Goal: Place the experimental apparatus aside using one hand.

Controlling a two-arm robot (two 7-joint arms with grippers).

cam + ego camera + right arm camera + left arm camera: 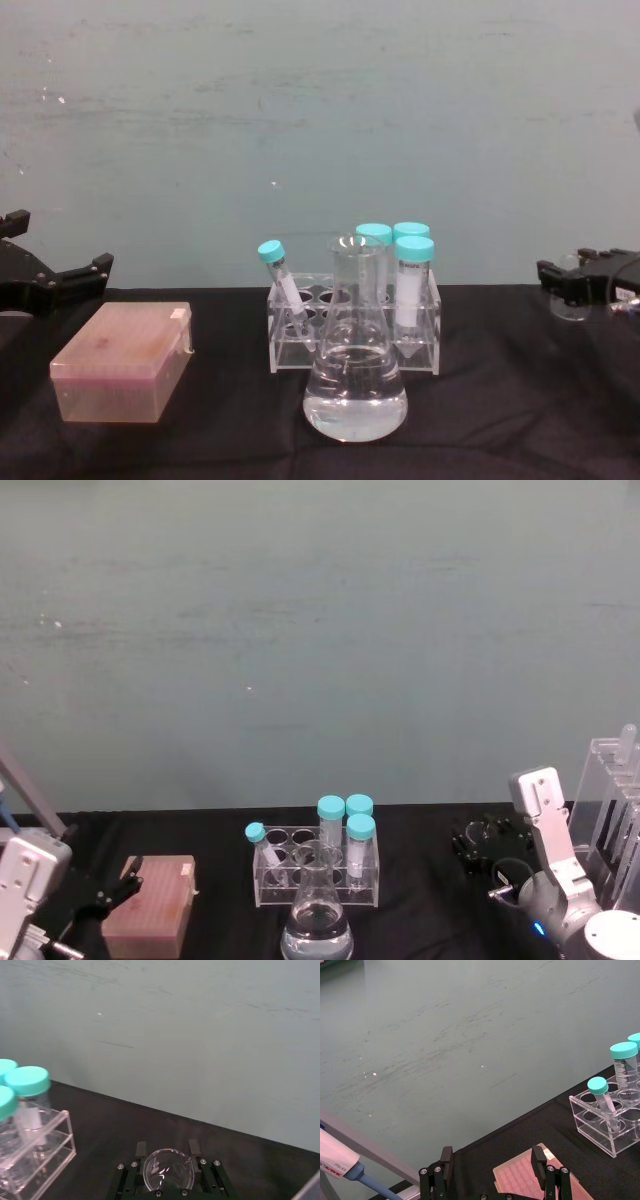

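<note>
A small glass beaker (168, 1172) sits between the fingers (141, 1150) of my right gripper (168, 1150), which is shut on it at the right side of the black table. From the chest, the same beaker (570, 302) hangs low under that gripper (585, 275). A large conical flask (355, 385) with clear liquid stands front centre. A tall acrylic stand (612, 800) with long tubes rises at the far right, beside the right arm. My left gripper (492, 1160) hovers open at the left side of a pink box, holding nothing.
A clear rack (352, 335) with several teal-capped tubes stands just behind the flask. The pink tip box (150, 905) lies at the left. A pipette (340, 1160) on a grey stand is at the far left edge. A pale green wall closes off the table's back.
</note>
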